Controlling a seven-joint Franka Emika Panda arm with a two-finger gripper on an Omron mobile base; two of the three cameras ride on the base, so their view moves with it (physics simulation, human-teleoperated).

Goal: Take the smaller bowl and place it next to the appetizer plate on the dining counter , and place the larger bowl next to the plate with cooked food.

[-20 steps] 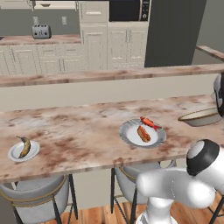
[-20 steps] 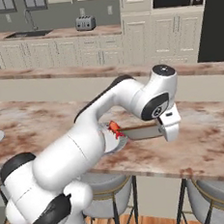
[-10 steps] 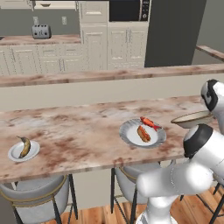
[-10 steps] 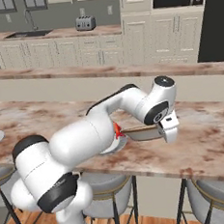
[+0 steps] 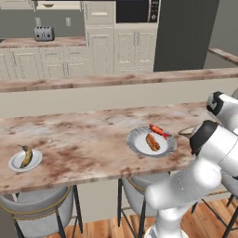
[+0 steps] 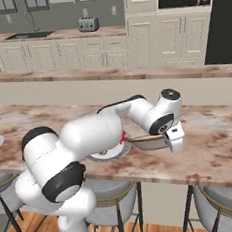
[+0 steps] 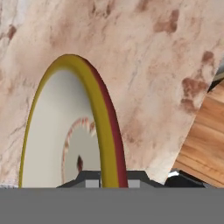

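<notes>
1. While the fingers (image 7: 109,177) clench the rim of the larger bowl (image 6: 148,142), the bowl hangs close over the surface (image 6: 221,143), just right of the plate with cooked food (image 5: 152,142).
2. Seen along the hand, the bowl (image 7: 72,127) extends straight away from the fingers, its gold-brown rim pinched at the near edge and its cream inside, with a ring of faint marks and a dark centre spot, facing left in that view.
3. From the right base camera the bowl lies nearly level, its flat plane roughly parallel to the surface; whether its foot touches the stone cannot be told.
4. At the right edge of the left base camera only a sliver of the bowl (image 5: 186,131) shows, between the plate and the arm, near the plate's red garnish (image 5: 157,130).
5. Key relation: the plate sits to the arm's left of the bowl, and the bare surface lies directly under it. The coming move therefore appears to turn on a short drop, not a sideways shift.
6. Judged from this pose, the placing of the larger bowl is near its end; releasing the rim should suffice once the foot rests flat.
7. A second plate, with a banana (image 5: 25,155), stands well apart at the far left.
</notes>
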